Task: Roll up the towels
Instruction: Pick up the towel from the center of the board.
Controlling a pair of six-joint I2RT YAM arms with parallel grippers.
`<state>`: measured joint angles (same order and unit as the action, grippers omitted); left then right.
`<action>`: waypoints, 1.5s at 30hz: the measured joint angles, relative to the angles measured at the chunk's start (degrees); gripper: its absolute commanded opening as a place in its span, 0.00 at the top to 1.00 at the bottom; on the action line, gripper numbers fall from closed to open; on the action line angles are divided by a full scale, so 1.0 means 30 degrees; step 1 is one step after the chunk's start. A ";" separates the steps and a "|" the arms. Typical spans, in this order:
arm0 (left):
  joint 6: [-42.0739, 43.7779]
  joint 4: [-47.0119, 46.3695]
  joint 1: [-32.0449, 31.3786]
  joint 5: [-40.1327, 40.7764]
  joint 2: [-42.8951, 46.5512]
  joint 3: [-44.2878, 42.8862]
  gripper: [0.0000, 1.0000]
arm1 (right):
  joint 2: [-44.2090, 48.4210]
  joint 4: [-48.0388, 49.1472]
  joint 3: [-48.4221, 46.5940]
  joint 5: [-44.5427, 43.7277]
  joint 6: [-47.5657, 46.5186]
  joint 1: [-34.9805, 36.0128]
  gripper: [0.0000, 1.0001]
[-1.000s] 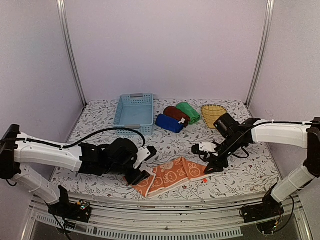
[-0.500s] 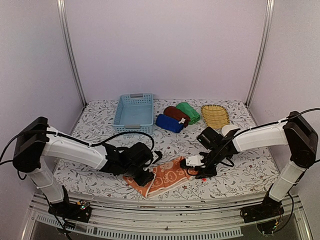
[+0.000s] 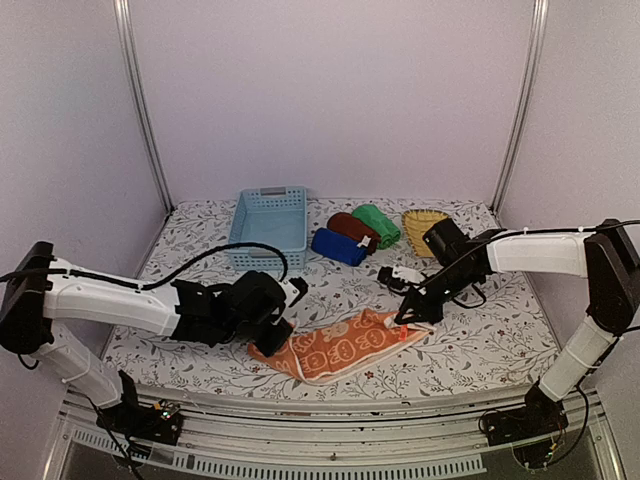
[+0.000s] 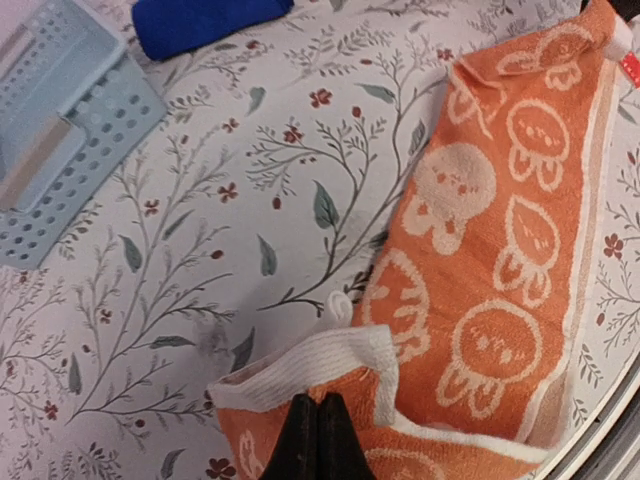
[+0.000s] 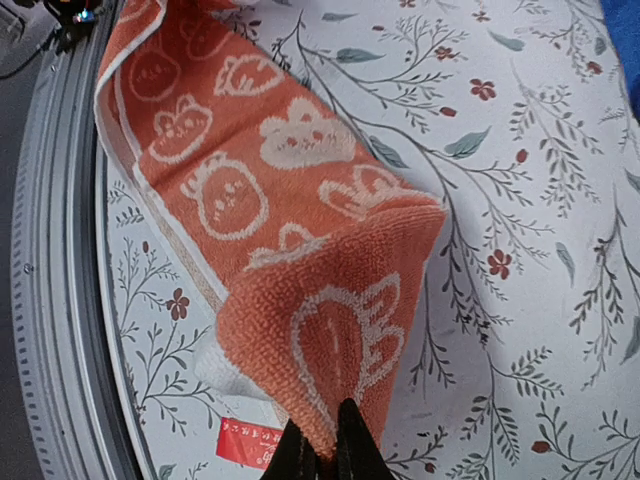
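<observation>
The orange towel (image 3: 340, 346) with white rabbit figures lies stretched near the table's front edge, its two ends raised. My left gripper (image 3: 273, 337) is shut on its left corner; the wrist view shows the black fingertips (image 4: 318, 402) pinching the white-hemmed fold of the orange towel (image 4: 480, 250). My right gripper (image 3: 406, 319) is shut on the right end, where the orange towel (image 5: 300, 240) bunches up between the fingertips (image 5: 328, 428). Three rolled towels lie at the back: dark blue (image 3: 338, 246), maroon (image 3: 352, 228) and green (image 3: 377, 224).
A light blue plastic basket (image 3: 268, 220) stands at the back left, also seen as the basket (image 4: 60, 130) in the left wrist view. A yellow wicker tray (image 3: 422, 222) sits at the back right, partly behind my right arm. The table's front rail (image 3: 330, 440) runs close to the towel.
Both grippers have closed on the orange towel's ends. The right gripper has moved its end slightly toward the back, and the towel now lies stretched between the two.
</observation>
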<state>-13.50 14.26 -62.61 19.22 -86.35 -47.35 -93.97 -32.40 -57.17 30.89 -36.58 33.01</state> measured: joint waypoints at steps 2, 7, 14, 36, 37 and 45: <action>-0.0066 0.0109 0.0109 0.1005 0.2106 0.0583 1.00 | 0.0561 -0.0321 -0.0240 0.1712 0.0561 -0.1399 0.89; -0.0801 0.0750 0.0357 0.2382 0.7264 0.2200 1.00 | 0.1239 -0.0998 -0.0474 0.5340 0.2550 -0.5340 0.61; -0.2193 0.2841 0.0408 -0.0874 1.0025 0.2725 0.64 | 0.0503 -0.1559 -0.0481 0.5042 0.4809 -0.8954 0.54; -0.2973 0.3723 0.1770 -0.2747 0.6105 0.1348 0.46 | 0.0947 -0.1734 0.0801 -0.2922 -0.4218 -0.1931 0.66; -0.3016 0.3483 0.1770 -0.2965 0.5639 0.1355 0.46 | 0.0787 -0.1661 0.0838 -0.3147 -0.4452 -0.1821 0.65; -0.3315 0.2769 0.1865 -0.3708 0.2951 0.1355 0.44 | 0.0007 -0.0969 0.1005 -0.4044 -0.5348 -0.1173 0.62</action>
<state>-23.44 22.57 -57.01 8.10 -77.49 -43.29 -93.95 -35.31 -54.15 18.76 -52.62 29.50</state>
